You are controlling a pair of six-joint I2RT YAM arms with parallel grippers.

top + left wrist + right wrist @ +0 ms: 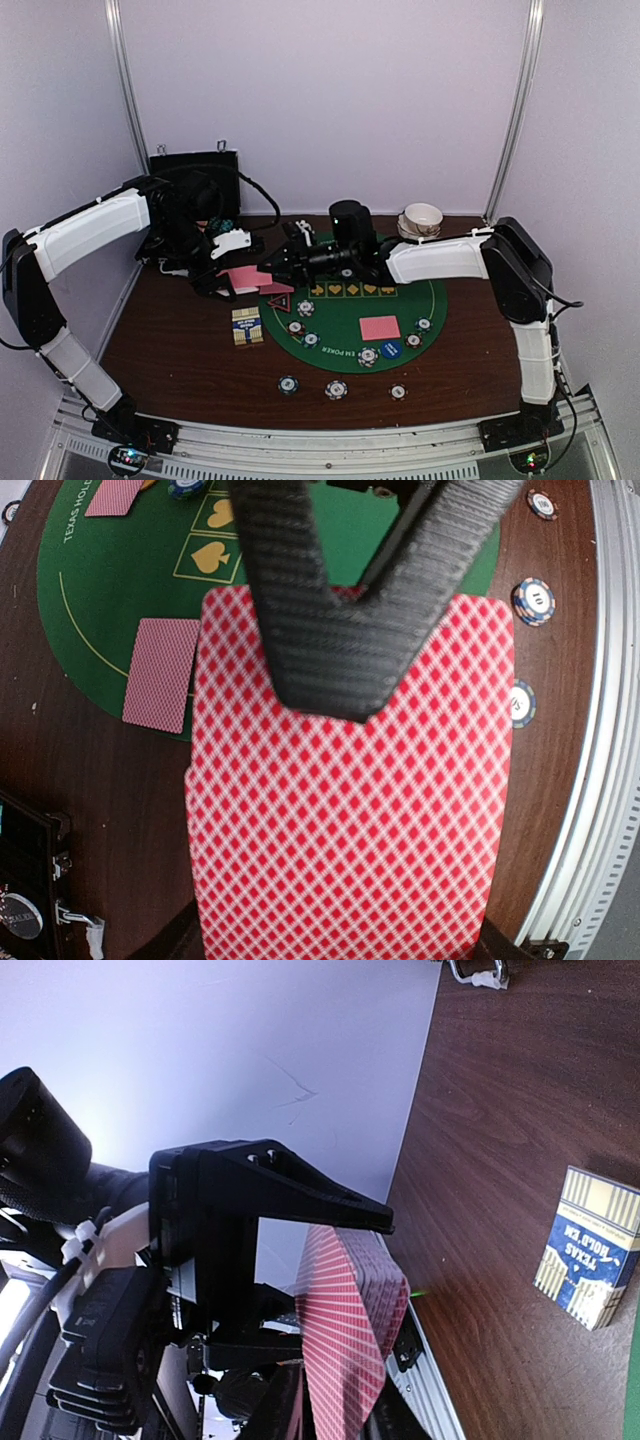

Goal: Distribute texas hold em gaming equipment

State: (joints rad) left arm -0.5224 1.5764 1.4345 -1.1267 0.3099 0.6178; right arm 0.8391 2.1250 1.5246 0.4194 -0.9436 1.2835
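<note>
Drawing a card off the deck appears to be the step in hand.

Overhead view: the left gripper (232,279) is clamped across the pink-backed deck (250,277) and holds it above the table (180,350), just off the left edge of the green mat (345,318). The right gripper (280,265) meets the deck's mat-side end. Two cards lie face down on the mat. Chips (306,308) lie both on the mat and on the bare wood near the arms. The deck's long axis runs roughly left to right, pointing at the right gripper.

Left wrist view: the deck fills the frame, back up, with its long axis running away from the camera toward the mat. The right arm's fingers (320,650) converge in a V over the far end of the top card, tips almost together. Whether a card is pinched between them cannot be told.

Right wrist view: the deck is seen nearly edge-on, gripped between the left gripper's black jaws. The card box (590,1250) lies on the table beyond it.

Next move, as a judgement: a firm pinch on the top card alone, a slide along the deck's long axis, then a carry to a free spot on the mat.
</note>
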